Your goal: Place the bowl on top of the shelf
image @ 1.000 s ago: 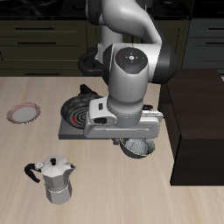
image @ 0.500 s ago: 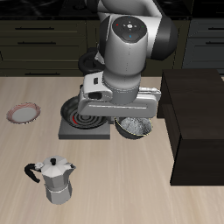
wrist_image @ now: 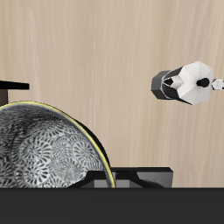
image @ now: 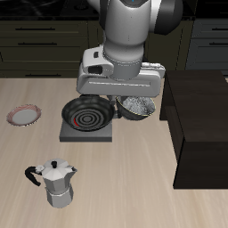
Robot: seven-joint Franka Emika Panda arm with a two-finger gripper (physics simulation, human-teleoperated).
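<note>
Gripper point(image: 134, 100) has jaws closed on the bowl point(image: 136, 109) rim, bowl hanging just under them, lifted off the table, shelf point(image: 203, 125) top beside, placement left.

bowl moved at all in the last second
Yes. The bowl, carried under the gripper, has risen and gone back: it was nearer the table's front edge than the stove plate, and now sits level with the frying pan beside the shelf.
</note>
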